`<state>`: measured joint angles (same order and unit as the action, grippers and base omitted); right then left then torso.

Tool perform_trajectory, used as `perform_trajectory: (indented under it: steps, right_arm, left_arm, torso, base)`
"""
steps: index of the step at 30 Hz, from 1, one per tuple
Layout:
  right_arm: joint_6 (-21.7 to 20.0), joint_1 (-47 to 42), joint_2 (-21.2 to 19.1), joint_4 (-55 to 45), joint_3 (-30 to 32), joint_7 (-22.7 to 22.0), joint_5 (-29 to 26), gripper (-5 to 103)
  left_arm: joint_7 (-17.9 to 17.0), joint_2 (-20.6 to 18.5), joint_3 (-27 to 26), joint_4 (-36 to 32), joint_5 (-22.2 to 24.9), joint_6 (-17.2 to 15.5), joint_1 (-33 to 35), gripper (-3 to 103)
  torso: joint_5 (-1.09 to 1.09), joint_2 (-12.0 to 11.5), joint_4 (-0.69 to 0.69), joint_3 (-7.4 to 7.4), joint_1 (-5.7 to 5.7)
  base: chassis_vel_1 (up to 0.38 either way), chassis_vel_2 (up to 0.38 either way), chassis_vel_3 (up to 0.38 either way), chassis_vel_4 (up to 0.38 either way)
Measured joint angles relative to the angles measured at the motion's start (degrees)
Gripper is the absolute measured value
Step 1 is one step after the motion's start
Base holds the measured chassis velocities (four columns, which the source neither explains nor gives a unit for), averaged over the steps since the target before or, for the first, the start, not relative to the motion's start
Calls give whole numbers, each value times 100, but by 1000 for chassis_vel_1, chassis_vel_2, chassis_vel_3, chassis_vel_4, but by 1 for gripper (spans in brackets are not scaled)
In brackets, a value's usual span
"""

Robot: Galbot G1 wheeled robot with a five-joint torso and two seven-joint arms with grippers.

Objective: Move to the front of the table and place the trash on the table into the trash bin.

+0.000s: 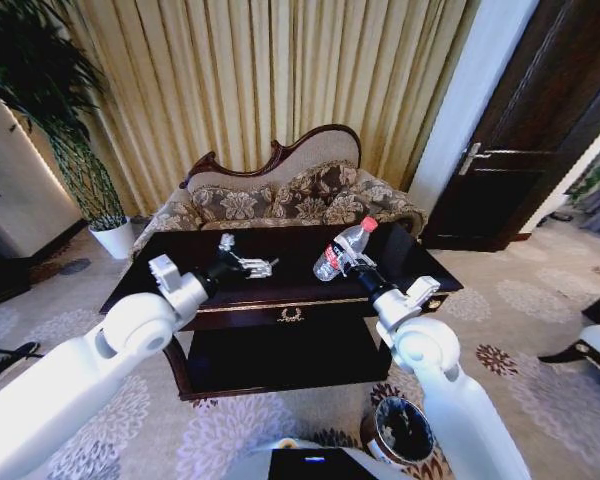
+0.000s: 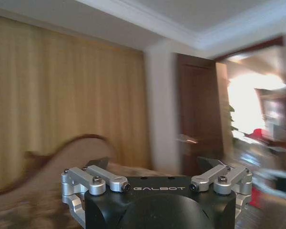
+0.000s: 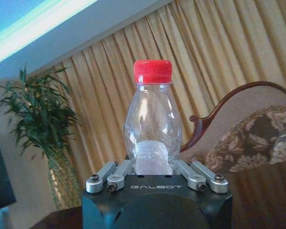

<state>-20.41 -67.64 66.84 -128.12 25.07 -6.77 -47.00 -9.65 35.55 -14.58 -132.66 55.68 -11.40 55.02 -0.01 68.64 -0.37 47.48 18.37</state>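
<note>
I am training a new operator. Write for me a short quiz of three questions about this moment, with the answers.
1. True or false: the right tool holds the clear plastic bottle with red cap.
2. Where is the small round dark bin? A) on the floor beside the robot's base B) on the sofa
3. The left tool hangs over the dark glossy wooden ____.

Key: 1 true; 2 A; 3 table.

We see a clear bottle (image 1: 342, 251) with a red cap and red label, a dark glossy counter (image 1: 400, 262) with gold trim, a dark brown bin (image 1: 405, 432) lined black, a floral brown-and-cream sofa (image 1: 280, 195), golden striped curtains (image 1: 260, 75), and a beige carpet (image 1: 500, 300) with purple flowers.
</note>
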Motion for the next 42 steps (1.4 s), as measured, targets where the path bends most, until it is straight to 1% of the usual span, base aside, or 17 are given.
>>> perform_trajectory:
  steps: [1, 2, 3, 5, 6, 8, 9, 10, 13, 14, 15, 16, 20, 22, 24, 28, 42]
  right_arm:
    - [20, 5, -4, 78, 22, -1, 164, 26]
    - [35, 4, -8, 124, 37, -1, 259, 26]
    - [35, 4, -8, 124, 37, -1, 259, 26]
    - [110, -28, -15, 271, 120, -2, 670, 26]
    - [110, -28, -15, 271, 120, -2, 670, 26]
    - [153, -84, -12, 395, 230, -3, 972, 26]
    - [184, -134, -6, 476, 352, -3, 1156, 26]
    - [184, -134, -6, 476, 352, -3, 1156, 26]
    - [234, -172, -33, 591, 585, -3, 1298, 26]
    - [234, -172, -33, 591, 585, -3, 1298, 26]
    - [267, -179, -57, 625, 640, -3, 1369, 26]
    - [343, -181, -93, 704, 693, -3, 1568, 26]
    - [471, -186, -152, 871, 759, -3, 2000, 26]
    - [475, -187, -154, 876, 763, -3, 2016, 26]
    - [485, -233, -214, 912, 835, -3, 2128, 26]
    - [485, -285, -309, 892, 979, -3, 2116, 26]
    - [519, -470, -406, 815, 1192, -3, 1902, 26]
  left_arm:
    - [-558, 151, -236, -34, -67, -132, 177, 100]
    - [-726, 211, -367, -23, -132, -180, 278, 100]
    - [-726, 211, -367, -23, -132, -180, 278, 100]
    - [-1058, 369, -878, 101, -506, -336, 718, 100]
    - [-1058, 369, -878, 101, -506, -336, 718, 100]
    - [-1160, 483, -1360, 211, -790, -452, 1127, 100]
    - [-1214, 626, -1901, 276, -925, -607, 1508, 100]
    - [-1214, 626, -1901, 276, -925, -607, 1508, 100]
    - [-1234, 865, -2751, 315, -1036, -820, 2021, 100]
    - [-1234, 865, -2751, 315, -1036, -820, 2021, 100]
    - [-1230, 955, -3020, 328, -1100, -866, 2191, 100]
    - [-1160, 1125, -3418, 358, -1205, -898, 2449, 100]
    - [-970, 1472, -3988, 410, -1279, -893, 2853, 100]
    - [-963, 1489, -4014, 412, -1279, -892, 2871, 100]
    - [-839, 1603, -4365, 428, -1278, -844, 3099, 100]
    - [-754, 1519, -4590, 428, -1251, -805, 3189, 100]
    - [-682, 1384, -4433, 428, -1251, -799, 3080, 100]
  torso:
    - [0, 0, -1, 0, 0]
    - [0, 0, -1, 1, 0]
    - [0, 0, -1, 1, 0]
    - [2, 0, -1, 1, 0]
    - [2, 0, -1, 1, 0]
    - [0, 0, -1, 1, 0]
    - [1, 0, 1, 1, 0]
    - [1, 0, 1, 1, 0]
    - [1, 0, 0, 1, 0]
    - [1, 0, 0, 1, 0]
    - [1, 1, 0, 1, 0]
    - [1, 1, 1, 1, 0]
    - [-1, 1, 1, 1, 0]
    - [-1, 1, 1, 0, 0]
    - [1, 1, 0, 1, 0]
    - [2, 1, 0, 1, 0]
    - [1, 0, 1, 1, 0]
  base:
    - [0, 0, 0, 0]
    - [0, 0, 0, 0]
    - [0, 0, 0, 0]
    - [0, 0, 0, 0]
    - [0, 0, 0, 0]
    - [0, 0, 0, 0]
    - [0, 0, 0, 0]
    - [0, 0, 0, 0]
    - [0, 0, 0, 0]
    - [0, 0, 0, 0]
    - [0, 0, 0, 0]
    - [0, 0, 0, 0]
    - [0, 0, 0, 0]
    - [0, 0, 0, 0]
    - [0, 0, 0, 0]
    - [0, 0, 0, 0]
    - [17, -23, -18, 18]
